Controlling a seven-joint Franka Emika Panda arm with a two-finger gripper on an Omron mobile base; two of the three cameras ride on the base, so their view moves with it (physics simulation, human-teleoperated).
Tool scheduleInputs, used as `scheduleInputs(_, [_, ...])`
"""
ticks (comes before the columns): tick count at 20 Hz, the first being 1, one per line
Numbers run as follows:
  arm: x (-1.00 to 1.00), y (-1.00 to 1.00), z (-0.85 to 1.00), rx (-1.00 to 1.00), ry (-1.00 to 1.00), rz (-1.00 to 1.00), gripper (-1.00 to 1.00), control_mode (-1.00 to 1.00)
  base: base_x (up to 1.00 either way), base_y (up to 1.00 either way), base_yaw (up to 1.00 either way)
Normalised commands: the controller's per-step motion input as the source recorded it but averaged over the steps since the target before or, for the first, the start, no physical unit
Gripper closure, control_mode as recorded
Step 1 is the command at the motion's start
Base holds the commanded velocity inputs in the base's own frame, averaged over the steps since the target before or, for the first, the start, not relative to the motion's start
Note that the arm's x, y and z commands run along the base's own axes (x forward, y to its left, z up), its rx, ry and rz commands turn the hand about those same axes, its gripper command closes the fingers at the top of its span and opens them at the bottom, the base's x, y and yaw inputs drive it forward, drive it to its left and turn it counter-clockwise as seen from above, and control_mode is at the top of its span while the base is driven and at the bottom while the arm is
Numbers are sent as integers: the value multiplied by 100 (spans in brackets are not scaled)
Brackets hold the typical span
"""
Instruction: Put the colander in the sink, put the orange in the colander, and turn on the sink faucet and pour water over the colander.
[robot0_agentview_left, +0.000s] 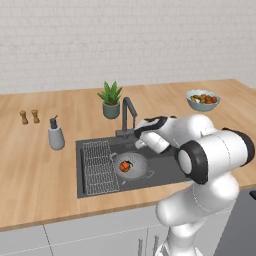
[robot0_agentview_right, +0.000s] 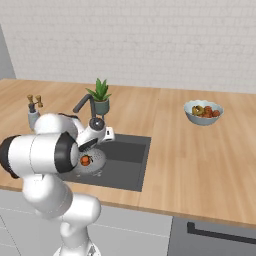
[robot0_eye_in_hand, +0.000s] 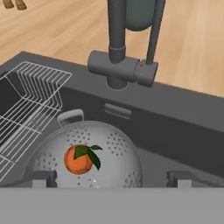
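So the round silver holed metal colander is sitting in the dark grey sink below my pincer, small orange inside. Pincer's hanging wide apart, empty. Slim dark faucet ahead, no water running yet.

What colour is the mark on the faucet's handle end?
Red, a small dot on the sink faucet; clearest in the hand view.

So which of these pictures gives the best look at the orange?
The hand view: the orange sits large and close inside the colander, green leaf plain to see. In the left base view it is a small orange dot in the colander in the sink. In the right base view it is smaller still, right beside the arm.
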Motion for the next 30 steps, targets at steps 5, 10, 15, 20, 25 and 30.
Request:
scheduleInputs(5, [-28, -15, 45, 6, -12, -8, -100, -100, 0, 0, 0])
scheduleInputs(10, [-13, -7, 25, 5, -19, -9, -100, -100, 0, 0, 0])
scheduleInputs(15, [0, 0, 24, 5, -18, -10, -100, -100, 0, 0, 0])
scheduleInputs(20, [0, 0, 19, 5, -14, -10, -100, -100, 0, 0, 0])
scheduleInputs(25, [0, -1, 1, 5, -14, -5, -100, -100, 0, 0, 0])
scheduleInputs(30, [0, 0, 0, 2, -10, 0, -100, -100, 0, 0, 0])
